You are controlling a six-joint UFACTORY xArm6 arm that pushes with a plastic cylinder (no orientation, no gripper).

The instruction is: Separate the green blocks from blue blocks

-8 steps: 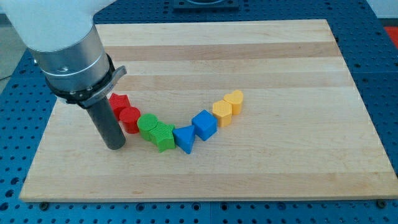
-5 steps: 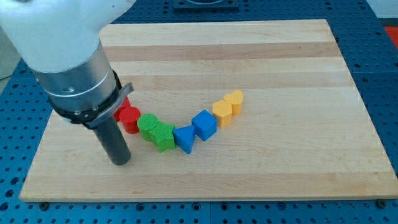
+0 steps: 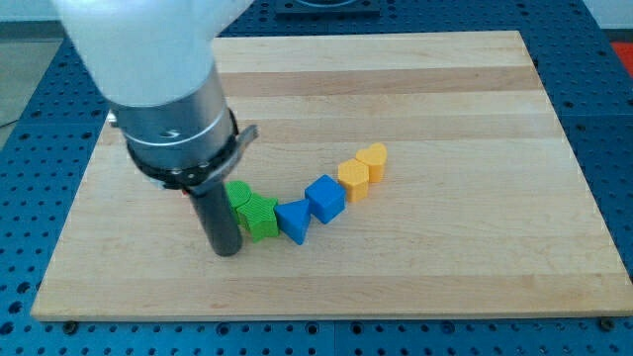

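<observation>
My tip [image 3: 228, 251] rests on the board just left of and below the green blocks. A round green block [image 3: 238, 195] is partly hidden behind the rod. A ridged green block [image 3: 260, 217] sits to its right and touches the blue triangle [image 3: 294, 220]. A blue cube [image 3: 325, 199] stands next to the triangle, up and to the right. The blocks form a curved row. The red blocks are hidden behind my arm.
Two yellow blocks [image 3: 354, 178] [image 3: 373, 160] end the row at the upper right. The wooden board [image 3: 415, 89] lies on a blue perforated table. My arm's large white body [image 3: 168, 89] covers the board's upper left.
My tip has slid to the right and slightly down, from beside the red blocks to just below left of the green blocks. The arm now hides the red blocks. The blocks have not moved.
</observation>
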